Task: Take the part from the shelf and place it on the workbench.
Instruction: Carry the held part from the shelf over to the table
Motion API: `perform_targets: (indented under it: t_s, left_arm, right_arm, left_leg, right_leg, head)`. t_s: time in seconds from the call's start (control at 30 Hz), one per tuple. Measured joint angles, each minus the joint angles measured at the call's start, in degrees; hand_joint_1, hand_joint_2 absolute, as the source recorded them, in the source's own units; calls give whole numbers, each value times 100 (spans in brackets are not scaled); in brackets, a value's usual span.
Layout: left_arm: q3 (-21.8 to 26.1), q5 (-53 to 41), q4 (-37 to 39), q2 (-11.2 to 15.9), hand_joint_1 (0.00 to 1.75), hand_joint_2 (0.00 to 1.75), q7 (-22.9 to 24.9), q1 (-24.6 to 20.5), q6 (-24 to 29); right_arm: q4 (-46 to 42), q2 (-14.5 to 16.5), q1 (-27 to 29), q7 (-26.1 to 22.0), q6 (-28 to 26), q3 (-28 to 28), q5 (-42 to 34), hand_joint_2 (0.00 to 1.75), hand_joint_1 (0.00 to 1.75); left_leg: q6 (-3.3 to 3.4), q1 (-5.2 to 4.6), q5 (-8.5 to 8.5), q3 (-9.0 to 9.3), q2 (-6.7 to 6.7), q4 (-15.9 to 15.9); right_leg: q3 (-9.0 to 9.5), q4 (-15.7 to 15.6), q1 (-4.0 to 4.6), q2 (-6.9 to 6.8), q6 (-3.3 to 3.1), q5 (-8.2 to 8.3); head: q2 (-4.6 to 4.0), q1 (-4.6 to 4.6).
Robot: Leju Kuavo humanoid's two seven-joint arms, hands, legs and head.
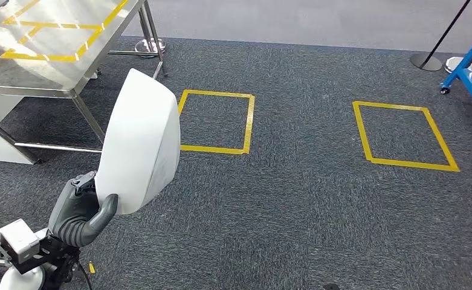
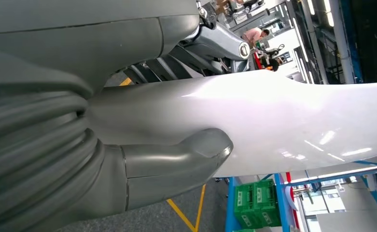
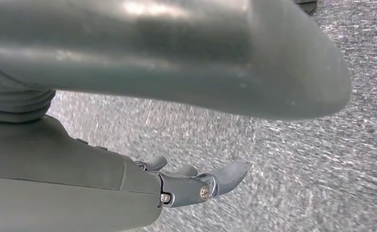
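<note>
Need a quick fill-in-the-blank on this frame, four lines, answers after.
1. The white part is held by the robot's ____ hand.
2. The tape squares on the carpet are ____ in colour.
3. The steel workbench stands at the head view's upper ____.
4. The right hand holds ____.

Answers: left; yellow; left; nothing

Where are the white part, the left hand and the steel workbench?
white part (image 1: 141, 142), head view, middle of its curved face.
left hand (image 1: 81, 212), head view, grey palm under the part.
steel workbench (image 1: 52, 36), head view, bare top beside the yellow tape.
</note>
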Motion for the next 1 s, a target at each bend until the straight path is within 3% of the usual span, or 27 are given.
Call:
perform_targets:
  t_s: [0.03,0.1,0.17,0.2,0.27,0.33,0.4,0.47,0.53,0.6,0.67,0.7,0.73,0.77,0.83,0.9,0.97,1.0]
  left_arm:
    - [-16,6,0,-1,175,175,2,-2,-3]
    - [-60,22,9,-14,175,175,21,-11,-23]
    - [-121,42,47,-40,175,175,76,-23,-61]
    - [-155,49,79,-55,175,175,107,-39,-81]
    - [-215,56,150,-85,175,175,140,-107,-110]
    - [-264,67,212,-102,175,175,128,-203,-121]
    - [-297,83,256,-104,175,175,92,-259,-125]
    - [-306,90,288,-97,175,175,63,-271,-126]
    - [-307,96,309,-88,175,175,43,-296,-126]
    - [-307,101,327,-87,175,175,13,-314,-121]
    - [-307,100,350,-65,175,175,-33,-286,-96]
    - [-305,99,357,-43,175,175,-63,-257,-81]
    - [-303,98,360,-15,175,175,-97,-225,-69]
    - [-300,96,358,10,175,175,-130,-194,-61]
    - [-298,89,351,52,175,175,-175,-155,-61]
    - [-298,67,344,80,175,175,-198,-140,-60]
    - [-296,15,329,108,175,175,-216,-112,-38]
    - [-294,-15,318,126,175,175,-225,-97,-20]
  right_arm:
    - [0,2,2,-12,0,-1,-9,0,0]
    - [0,3,25,-17,-2,-13,-52,0,0]
    - [0,3,46,-11,-15,-50,-117,0,0]
    - [0,3,48,-6,-27,-75,-149,0,0]
    - [0,10,40,10,-46,-120,-188,0,0]
    - [0,21,34,43,-59,-144,-197,0,0]
    - [0,26,31,70,-64,-152,-193,0,0]
    - [0,37,23,72,-66,-153,-185,0,0]
    - [0,52,17,59,-63,-154,-172,0,0]
    - [0,60,30,36,-60,-155,-138,0,0]
    - [0,61,58,6,-58,-155,-85,0,0]
    - [0,60,68,-9,-57,-155,-61,0,0]
    - [0,60,74,-18,-55,-155,-43,0,0]
    - [0,60,75,-23,-54,-155,-32,0,0]
    - [0,59,72,-25,-52,-155,-25,0,0]
    - [0,60,67,-21,-48,-155,-25,0,0]
    - [0,62,53,-17,-41,-155,-25,0,0]
    - [0,64,46,-17,-37,-155,-23,0,0]
  left_leg:
    - [-21,-11,-113,-85,158,158]
    - [-52,-17,-496,-369,495,800]
    - [-82,-8,-738,-628,595,1414]
    - [-90,-6,-703,-628,616,1458]
    - [-91,-5,-382,-301,740,913]
    - [-23,-39,-148,83,1012,214]
    - [68,-70,-120,196,1106,-18]
    - [139,-58,-90,193,955,-40]
    - [206,-26,-53,197,814,-78]
    - [244,-4,-30,188,676,-90]
    - [250,0,-22,168,514,-78]
    - [246,3,-19,160,427,-66]
    - [237,8,-16,155,337,-53]
    - [219,16,-13,151,250,-39]
    - [157,27,-5,130,90,-14]
    - [63,30,27,90,-54,-23]
    - [-32,39,77,50,-175,-66]
    - [-61,39,69,23,-119,-54]
  right_leg:
    - [13,-31,-8,-76,-43,21]
    - [15,-49,9,-229,-100,22]
    - [16,-46,27,-396,-123,8]
    - [17,-43,29,-478,-122,2]
    - [30,-24,30,-627,-102,-22]
    - [45,16,58,-756,-56,-66]
    - [59,40,89,-861,-11,-96]
    - [86,40,83,-925,47,-119]
    - [29,225,45,-664,126,-264]
    - [-258,839,6,-304,179,-590]
    - [-606,1509,-10,-219,202,-827]
    - [-676,1616,-17,-214,204,-801]
    - [-634,1492,-27,-199,203,-665]
    - [-485,1164,-44,-142,203,-456]
    - [-140,421,-76,131,208,-149]
    - [-18,130,-72,273,179,-81]
    - [-27,114,-51,137,97,-43]
    - [-27,99,-48,69,54,-22]
  head:
    - [0,-10]
    - [0,-30]
    - [0,-31]
    - [0,-31]
    - [0,-32]
    - [0,-29]
    - [0,-21]
    - [0,-18]
    - [0,-10]
    - [0,4]
    - [0,10]
    - [0,10]
    - [0,10]
    - [0,9]
    - [0,11]
    - [0,12]
    - [0,14]
    - [0,12]
